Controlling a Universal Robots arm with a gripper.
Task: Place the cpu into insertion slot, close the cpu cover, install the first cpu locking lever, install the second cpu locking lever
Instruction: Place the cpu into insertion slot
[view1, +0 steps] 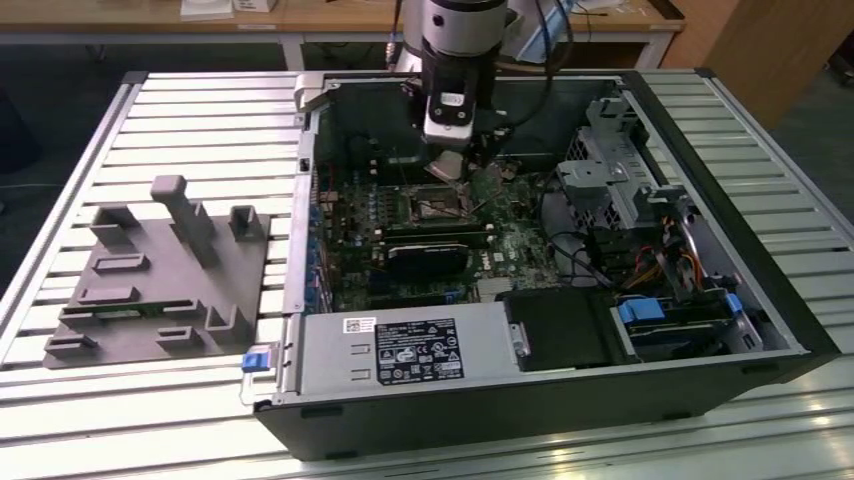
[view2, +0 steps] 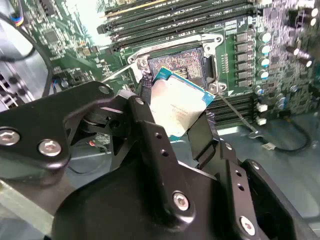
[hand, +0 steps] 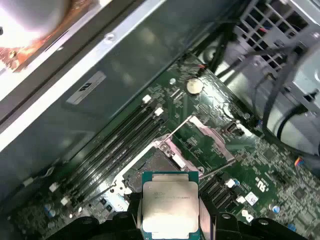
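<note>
Jaws: clamped on the cpu (hand: 169, 202) by two opposite edges, metal top facing the wrist cameras.
Cpu vs slot: the insertion slot (hand: 155, 162) sits open right beneath it, close but apart, so not seated yet.
Surface: green motherboard (view2: 65, 55) inside the open case (view1: 534, 420), on a slatted tabletop (view1: 200, 110).
Room: kinda tight, with the memory slots (hand: 115, 145) just beside the socket.

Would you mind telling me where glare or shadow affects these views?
First wrist view: a blown-out white patch beyond the computer case, while the cpu is evenly lit. Second wrist view: glare washes out part of the green board; the cpu in the hand shows a soft sheen. Exterior view: the computer case interior lies in shadow.
</note>
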